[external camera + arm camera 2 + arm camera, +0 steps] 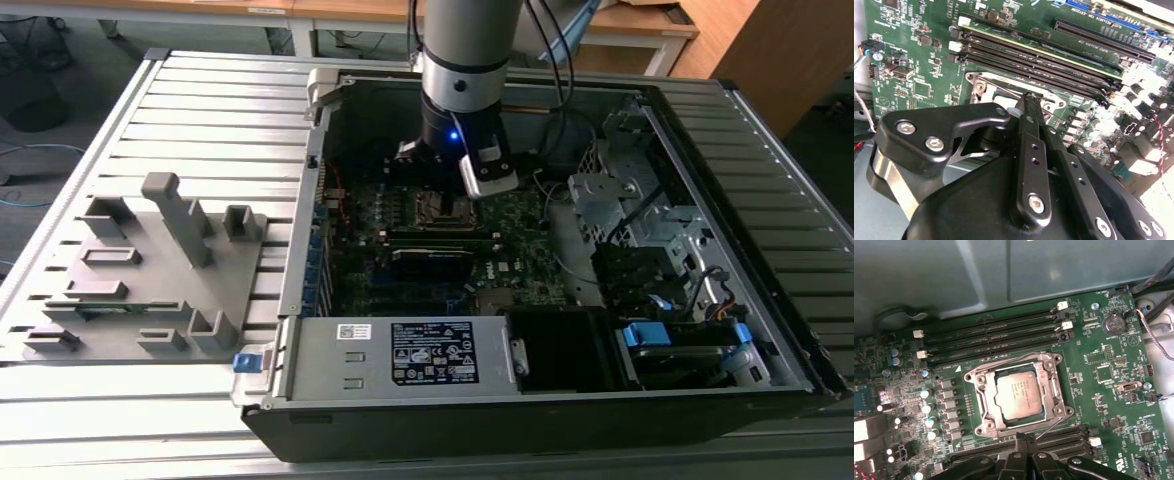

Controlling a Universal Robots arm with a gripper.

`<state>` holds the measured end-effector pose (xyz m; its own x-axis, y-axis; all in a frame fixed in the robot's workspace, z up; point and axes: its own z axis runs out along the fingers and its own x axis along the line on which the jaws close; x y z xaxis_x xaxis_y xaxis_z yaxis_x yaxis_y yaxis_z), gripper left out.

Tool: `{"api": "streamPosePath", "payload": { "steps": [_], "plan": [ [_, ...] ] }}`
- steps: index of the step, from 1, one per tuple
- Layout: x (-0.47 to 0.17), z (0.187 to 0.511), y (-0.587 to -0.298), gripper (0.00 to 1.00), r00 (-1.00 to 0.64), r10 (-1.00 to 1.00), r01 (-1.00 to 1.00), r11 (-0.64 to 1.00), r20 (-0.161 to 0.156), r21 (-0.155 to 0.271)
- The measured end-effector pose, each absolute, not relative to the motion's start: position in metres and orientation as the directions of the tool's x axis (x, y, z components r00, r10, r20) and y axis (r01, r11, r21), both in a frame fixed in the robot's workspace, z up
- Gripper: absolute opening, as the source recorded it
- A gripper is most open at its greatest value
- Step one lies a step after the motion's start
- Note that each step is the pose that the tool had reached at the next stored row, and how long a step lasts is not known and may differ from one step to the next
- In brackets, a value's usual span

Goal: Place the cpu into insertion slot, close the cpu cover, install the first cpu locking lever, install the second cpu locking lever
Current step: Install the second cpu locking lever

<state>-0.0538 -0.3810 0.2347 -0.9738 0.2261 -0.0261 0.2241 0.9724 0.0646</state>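
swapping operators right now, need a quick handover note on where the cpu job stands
Pincer: fingers pressed together, holding nothing, low over the motherboard at the socket's edge beside the memory slots.
The cpu sits in the insertion slot, grey top facing up.
The cpu cover lies flat around the chip.
Thin wire locking levers run along the socket edges; whether either is latched cannot be told from these views.
Done: cpu placed, cover down.
Left: confirm or finish both levers.

- Black rectangular label (434,352) on the silver metal power supply box (320,372): white print, illegible.
- Small white sticker (354,331) beside it: illegible.
- Flat square grey metal cpu (1019,396): faint marks, unreadable.
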Motion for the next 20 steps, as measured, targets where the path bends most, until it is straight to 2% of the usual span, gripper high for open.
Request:
{"api": "streamPosePath", "payload": {
  "steps": [20],
  "plan": [
    [-0.068,0.234,-0.381,0.11,-0.974,0.226,0.224,0.973,-0.035,0.049]
  ]
}}
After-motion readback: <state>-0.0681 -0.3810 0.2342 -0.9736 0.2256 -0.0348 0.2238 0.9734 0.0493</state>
